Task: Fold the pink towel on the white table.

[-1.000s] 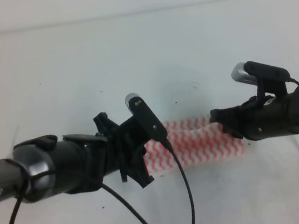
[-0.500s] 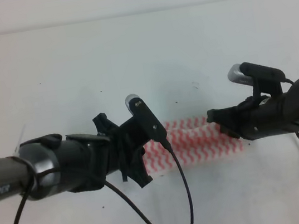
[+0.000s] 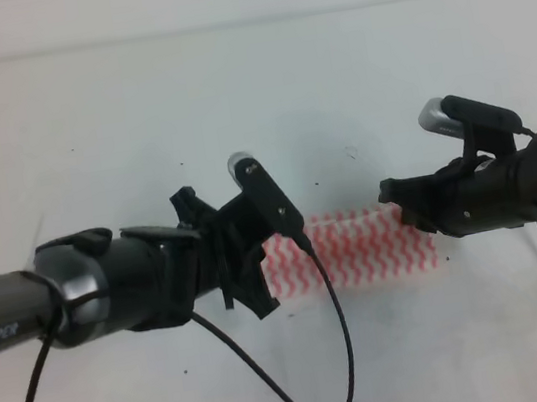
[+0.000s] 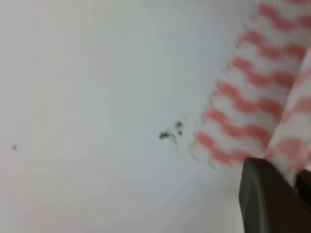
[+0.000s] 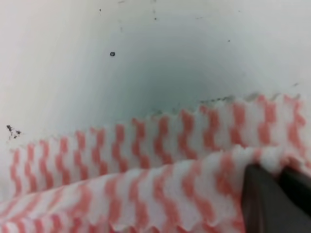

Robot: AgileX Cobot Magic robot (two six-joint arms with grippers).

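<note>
On the white tabletop (image 3: 132, 100), a little below the middle of the overhead view, lies one pink towel (image 3: 366, 247), folded into a long flat strip running left to right between two arms. The left gripper (image 3: 251, 284) covers the towel's left end and the right gripper (image 3: 395, 204) sits over the back corner of its right end, so most of the right end is in view from above. In the left wrist view a fold of cloth (image 4: 286, 145) runs down between two dark fingers (image 4: 265, 194) at the bottom right corner, pinched there; the fingers are cut off by the frame. In the right wrist view the upper layer (image 5: 194, 179) is likewise nipped between dark fingers (image 5: 260, 199), also cropped. Both close views are blurred. A few dark specks (image 4: 170, 133) dot the tabletop just beside the towel's edge.
</note>
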